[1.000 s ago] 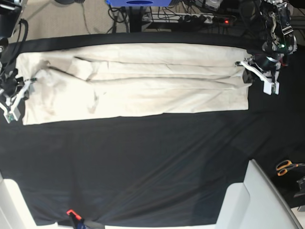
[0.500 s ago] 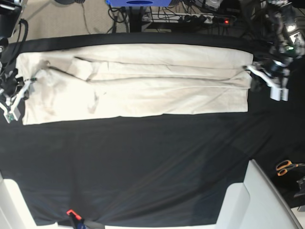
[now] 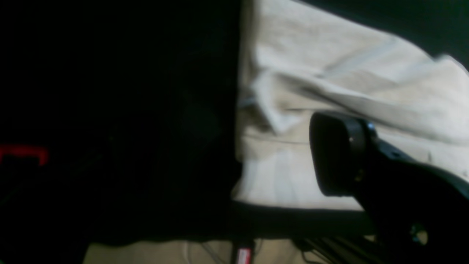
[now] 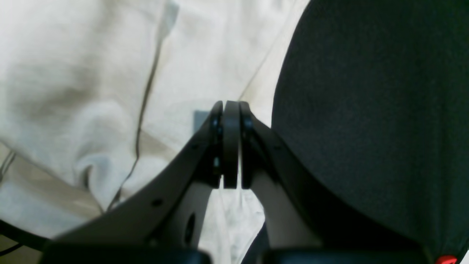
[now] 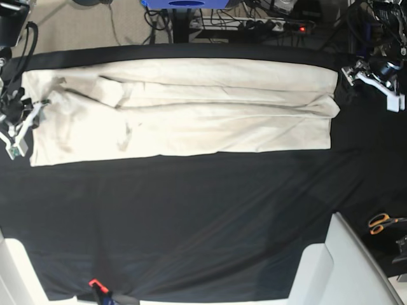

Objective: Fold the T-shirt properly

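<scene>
The cream T-shirt (image 5: 184,108) lies folded into a long band across the far part of the black table cloth (image 5: 191,216). My left gripper (image 5: 375,86) is open and empty, off the shirt's right end over black cloth. In the left wrist view one black finger (image 3: 337,154) hangs over the shirt's (image 3: 329,66) layered edge. My right gripper (image 5: 16,130) sits at the shirt's left end. In the right wrist view it (image 4: 226,110) is shut, its tips just above the shirt's (image 4: 91,73) edge, with no cloth seen between them.
Orange-handled scissors (image 5: 383,222) lie at the right. White curved parts (image 5: 343,267) fill the near right corner. A red clamp (image 5: 94,283) holds the cloth's near edge. Cables and a power strip (image 5: 254,25) lie beyond the table.
My left gripper has let go of the shirt's right end and moved right and away from it. The shirt's right edge now has a puckered fold sticking out. My right gripper has barely moved.
</scene>
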`<state>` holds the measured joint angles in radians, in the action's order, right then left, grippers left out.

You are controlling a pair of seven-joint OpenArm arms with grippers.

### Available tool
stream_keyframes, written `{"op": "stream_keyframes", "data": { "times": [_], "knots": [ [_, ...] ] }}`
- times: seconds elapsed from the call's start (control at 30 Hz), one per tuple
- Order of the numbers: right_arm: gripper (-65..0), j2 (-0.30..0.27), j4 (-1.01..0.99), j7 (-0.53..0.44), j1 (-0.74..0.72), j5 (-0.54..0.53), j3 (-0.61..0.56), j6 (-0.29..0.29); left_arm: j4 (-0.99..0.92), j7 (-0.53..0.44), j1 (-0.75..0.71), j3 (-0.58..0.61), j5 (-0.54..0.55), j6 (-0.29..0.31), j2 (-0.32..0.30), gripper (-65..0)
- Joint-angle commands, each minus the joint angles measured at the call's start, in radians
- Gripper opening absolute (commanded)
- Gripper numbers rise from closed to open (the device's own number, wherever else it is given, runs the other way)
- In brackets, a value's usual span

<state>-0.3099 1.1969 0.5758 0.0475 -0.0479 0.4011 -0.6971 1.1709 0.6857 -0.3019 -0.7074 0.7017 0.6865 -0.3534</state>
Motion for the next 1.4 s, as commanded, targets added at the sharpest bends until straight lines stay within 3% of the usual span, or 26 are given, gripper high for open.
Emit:
{"op": "stream_keyframes", "data": {
  "times": [0.0,0.17,0.47,0.6,0.67,0.83,1.1,1.2,1.37],
  "knots": [
    [-64.8,-0.018,0.018,-0.017,-0.013,-0.011,0.003,-0.001,-0.012,-0.017,0.017,-0.005,0.014,0.012,-0.019,-1.2],
    [-64.8,-0.018,0.018,-0.017,-0.013,-0.011,0.006,-0.001,-0.101,-0.019,0.103,-0.004,-0.060,0.012,-0.005,-1.2],
    [-64.8,-0.018,0.018,-0.017,-0.013,-0.011,0.006,-0.001,-0.154,-0.019,0.188,-0.002,-0.277,0.012,0.112,-1.2],
    [-64.8,-0.018,0.018,-0.017,-0.013,-0.011,0.006,-0.001,-0.153,-0.019,0.180,-0.002,-0.299,0.012,0.147,-1.8],
    [-64.8,-0.016,0.016,-0.017,-0.013,-0.011,0.006,-0.001,-0.153,-0.019,0.177,0.013,-0.299,0.012,0.156,-7.2],
    [-64.8,-0.016,0.016,-0.017,-0.013,-0.011,0.006,-0.001,-0.153,-0.021,0.160,0.064,-0.297,0.012,0.156,-29.0],
    [-64.8,-0.016,0.016,-0.018,-0.013,-0.011,0.006,-0.001,-0.159,-0.021,0.171,0.070,-0.297,0.012,0.158,-44.4],
    [-64.8,-0.016,0.016,-0.018,-0.013,-0.011,0.006,-0.001,-0.153,-0.021,0.172,0.065,-0.297,0.012,0.158,-62.9],
    [-64.8,-0.016,0.018,-0.018,0.001,-0.011,0.006,-0.001,-0.145,-0.022,0.198,0.067,-0.304,0.012,0.152,-65.0]
  ]
}}
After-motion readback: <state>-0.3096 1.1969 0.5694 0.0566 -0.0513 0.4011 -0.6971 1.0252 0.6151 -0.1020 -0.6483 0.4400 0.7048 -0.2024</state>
